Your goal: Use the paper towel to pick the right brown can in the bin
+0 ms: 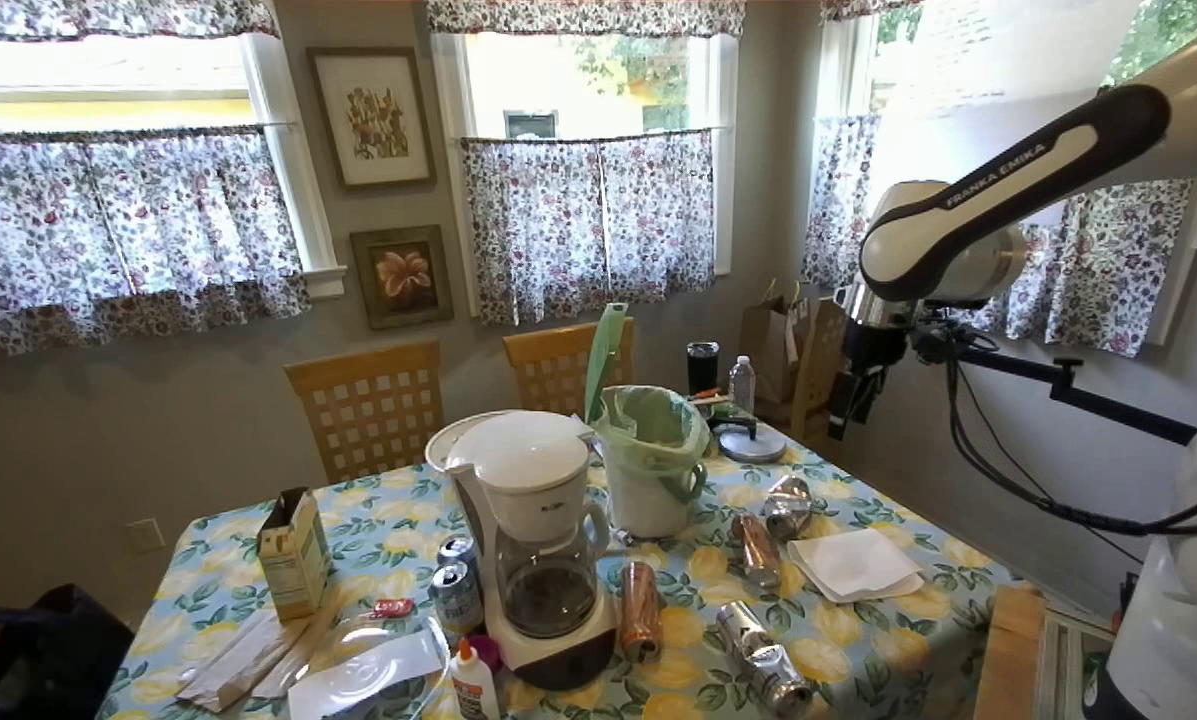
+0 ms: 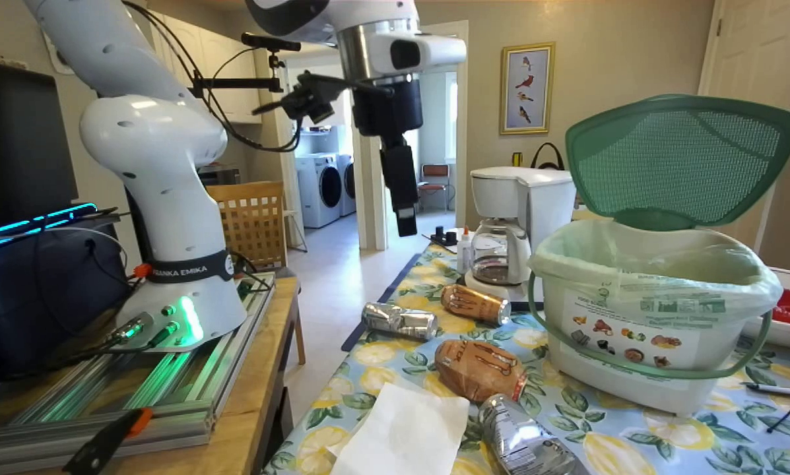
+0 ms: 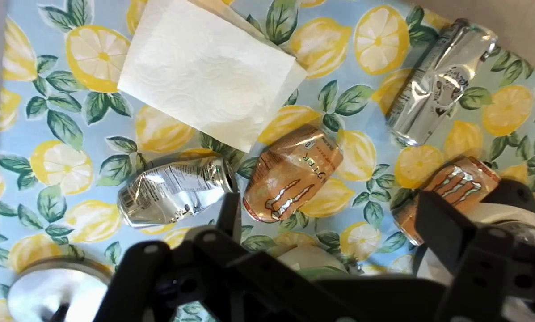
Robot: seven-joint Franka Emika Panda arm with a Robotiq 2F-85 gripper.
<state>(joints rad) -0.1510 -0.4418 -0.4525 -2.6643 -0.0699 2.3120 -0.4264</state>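
Observation:
The white paper towel point(image 3: 209, 76) lies folded flat on the tablecloth, also seen in both exterior views point(image 1: 853, 565) point(image 2: 408, 429). Close beside it rests a dented brown can point(image 3: 292, 174) point(image 1: 756, 550) point(image 2: 480, 369), the right-hand brown can in an exterior view. Another brown can point(image 3: 466, 181) point(image 1: 641, 610) point(image 2: 476, 304) lies by the coffee maker, partly behind a finger in the wrist view. The bin point(image 2: 619, 356) point(image 1: 648, 500) has its green lid raised and a pale liner inside. High above the table, my gripper point(image 3: 339, 214) point(image 1: 851, 405) point(image 2: 404, 221) is open and holds nothing.
Two crushed silver cans point(image 3: 175, 192) point(image 3: 441, 85) lie near the brown ones. A coffee maker point(image 1: 538, 530) stands beside the bin. A pot lid point(image 1: 751, 443), a water bottle point(image 1: 743, 383) and a black tumbler point(image 1: 703, 368) are at the table's far corner.

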